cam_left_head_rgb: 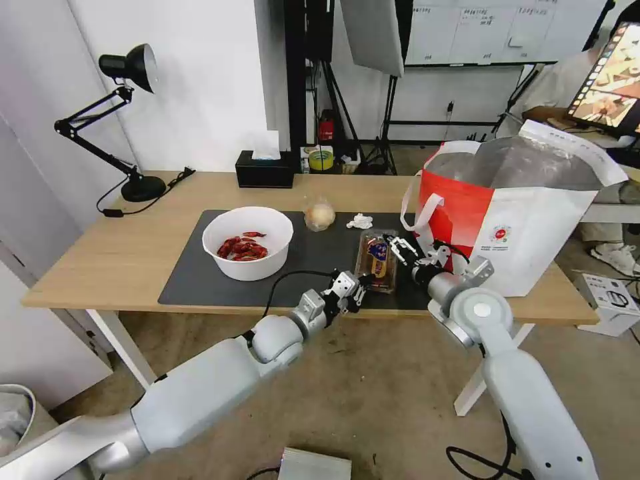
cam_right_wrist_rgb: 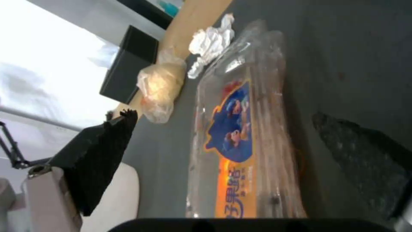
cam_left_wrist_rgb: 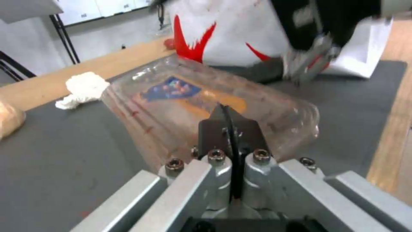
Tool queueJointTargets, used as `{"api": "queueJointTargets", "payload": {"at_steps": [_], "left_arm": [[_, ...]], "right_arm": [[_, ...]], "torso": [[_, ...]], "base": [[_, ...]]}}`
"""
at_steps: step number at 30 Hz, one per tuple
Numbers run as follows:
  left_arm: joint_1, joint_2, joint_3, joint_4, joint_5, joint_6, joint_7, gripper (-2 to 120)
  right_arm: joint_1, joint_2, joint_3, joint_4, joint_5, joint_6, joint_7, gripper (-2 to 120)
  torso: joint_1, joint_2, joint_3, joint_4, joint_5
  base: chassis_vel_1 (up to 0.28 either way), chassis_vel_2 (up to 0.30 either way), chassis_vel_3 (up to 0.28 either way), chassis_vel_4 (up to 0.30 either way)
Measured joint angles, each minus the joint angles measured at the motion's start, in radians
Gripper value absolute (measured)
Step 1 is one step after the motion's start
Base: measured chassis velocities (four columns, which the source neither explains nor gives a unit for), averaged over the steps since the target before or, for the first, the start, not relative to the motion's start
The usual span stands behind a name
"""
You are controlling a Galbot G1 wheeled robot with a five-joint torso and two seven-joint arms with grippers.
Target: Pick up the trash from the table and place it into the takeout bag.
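Clear plastic tray (cam_left_head_rgb: 377, 261) on the worktop (cam_left_head_rgb: 100, 257) mat is gripped at its near edge by the left hand (cam_left_head_rgb: 358, 288); the right hand (cam_left_head_rgb: 405, 250), fingers spread, is held beside it.

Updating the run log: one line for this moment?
left gripper: shut on clear tray | right gripper: open beside tray | takeout bag: upright on table
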Motion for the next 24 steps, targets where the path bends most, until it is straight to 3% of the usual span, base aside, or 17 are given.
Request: {"api": "queueJointTargets", "payload": {"at_steps": [24], "left_arm": [[0.006, 0.001, -0.004, -0.004, -0.009, -0.002, -0.011, 0]], "right_arm": [[0.076, 0.043, -0.036, -0.092, 0.012, -0.06, 0.046, 100]], "torso": [[0.0, 0.0, 0.0, -0.0003, -0.0003]], "base": [[0.0, 0.0, 0.0, 0.0]]}}
